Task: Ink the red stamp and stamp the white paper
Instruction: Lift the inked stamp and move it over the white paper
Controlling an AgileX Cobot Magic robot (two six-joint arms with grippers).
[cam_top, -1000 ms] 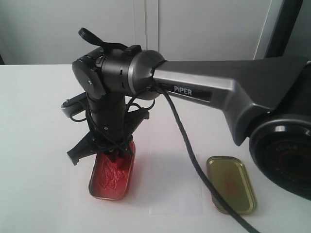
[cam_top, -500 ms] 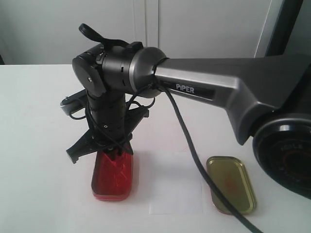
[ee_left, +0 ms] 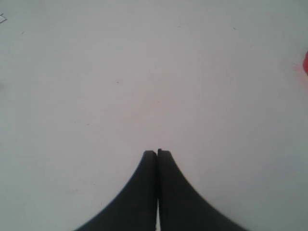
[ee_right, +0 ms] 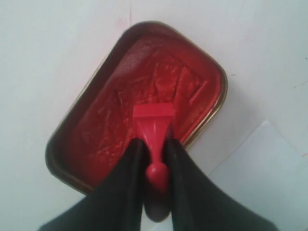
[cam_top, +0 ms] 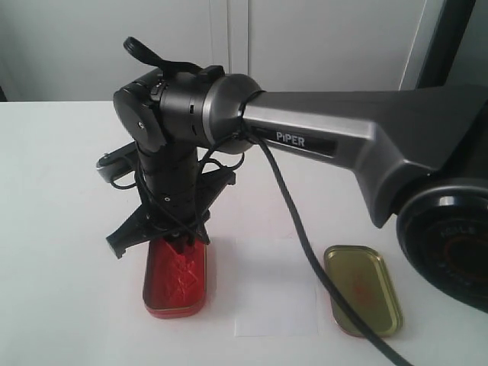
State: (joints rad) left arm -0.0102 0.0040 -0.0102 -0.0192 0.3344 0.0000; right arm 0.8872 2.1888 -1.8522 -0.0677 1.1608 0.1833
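The right gripper holds the stamp over the open ink tin, its dark fingers clamped on the narrow handle just above the knob; the square base meets the red pad well in from the tin's rim on the paper side (whether it presses in or hovers just clear, the wrist view does not settle). In the exterior view the right gripper points straight down at the tin's far end; the paper lies just beside the tin on the tabletop, and the gold lid rests at the paper's other edge. The left gripper is empty, its fingers pressed together above bare tabletop.

The stamp looks light and stiff, a smooth plastic piece that could twist or slip in a loose grip; the handle's neck is the sound place to hold it, keeping the base level. The inked face will probably smear anything it brushes, so it should meet the paper squarely; the thin sheet may lift with a sticky stamp.
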